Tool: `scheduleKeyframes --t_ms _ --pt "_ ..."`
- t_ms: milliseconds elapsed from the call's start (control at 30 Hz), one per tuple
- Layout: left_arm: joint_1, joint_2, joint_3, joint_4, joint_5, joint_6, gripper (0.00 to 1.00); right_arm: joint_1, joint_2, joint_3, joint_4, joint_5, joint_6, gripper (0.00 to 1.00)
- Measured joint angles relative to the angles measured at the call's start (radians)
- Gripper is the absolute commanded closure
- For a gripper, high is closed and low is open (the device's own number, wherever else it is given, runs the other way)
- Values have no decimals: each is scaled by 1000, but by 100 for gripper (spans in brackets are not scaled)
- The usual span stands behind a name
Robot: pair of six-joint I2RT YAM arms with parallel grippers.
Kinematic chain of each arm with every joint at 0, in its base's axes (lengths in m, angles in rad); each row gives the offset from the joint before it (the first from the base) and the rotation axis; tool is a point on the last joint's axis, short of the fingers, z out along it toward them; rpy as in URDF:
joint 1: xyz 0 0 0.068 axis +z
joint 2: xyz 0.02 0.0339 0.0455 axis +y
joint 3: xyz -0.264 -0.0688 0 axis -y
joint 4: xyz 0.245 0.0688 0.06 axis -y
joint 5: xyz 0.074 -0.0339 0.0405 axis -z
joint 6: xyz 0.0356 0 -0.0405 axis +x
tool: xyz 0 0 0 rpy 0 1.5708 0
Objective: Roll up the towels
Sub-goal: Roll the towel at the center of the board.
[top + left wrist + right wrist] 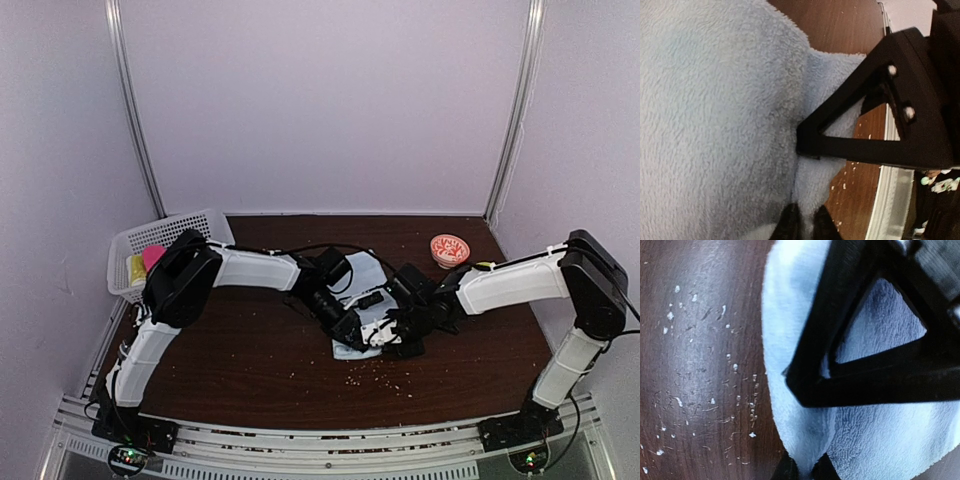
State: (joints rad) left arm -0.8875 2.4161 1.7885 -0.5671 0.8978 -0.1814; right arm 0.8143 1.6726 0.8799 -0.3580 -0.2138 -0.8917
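Note:
A pale blue towel (365,272) lies bunched on the dark wooden table (250,350) at the middle, and both arms meet over its near end. My left gripper (362,335) is opening around a fold of this towel (715,100); the fabric shows between its black fingertips (790,222). My right gripper (398,338) is shut on the towel's (880,440) edge, where cloth is pinched between its tips (825,470). In each wrist view the other gripper's black triangular finger (880,125) (865,355) rests against the cloth.
A white plastic basket (195,222) stands at the back left, holding a yellow roll (135,268) and a pink roll (152,257). A small red-and-white bowl (450,249) sits at the back right. Pale crumbs (385,378) are scattered near the towel.

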Motion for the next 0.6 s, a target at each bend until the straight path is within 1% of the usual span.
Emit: scheduleKeyframes --t_ms 67,100,233,300,367,400,500,600 --pt "1 -14 -1 -9 -32 8 75 0 17 27 -30 -19 0 96" --pt "1 -34 -10 -10 -64 9 74 -3 24 39 -47 -27 0 96" --pt "19 -190 -132 10 -208 10 70 -48 64 105 -148 -108 0 96" --pt "37 -309 -235 55 -299 3 66 -82 103 160 -223 -180 -1 97" --pt "48 -435 -348 114 -388 1 60 -114 153 224 -307 -257 1 97" --pt "49 -503 -412 153 -442 3 59 -130 177 253 -343 -293 1 97" --pt "6 -680 -550 238 -620 39 57 -182 276 358 -490 -410 18 97" --pt "-101 -757 -593 310 -780 118 57 -234 406 494 -655 -524 40 97"
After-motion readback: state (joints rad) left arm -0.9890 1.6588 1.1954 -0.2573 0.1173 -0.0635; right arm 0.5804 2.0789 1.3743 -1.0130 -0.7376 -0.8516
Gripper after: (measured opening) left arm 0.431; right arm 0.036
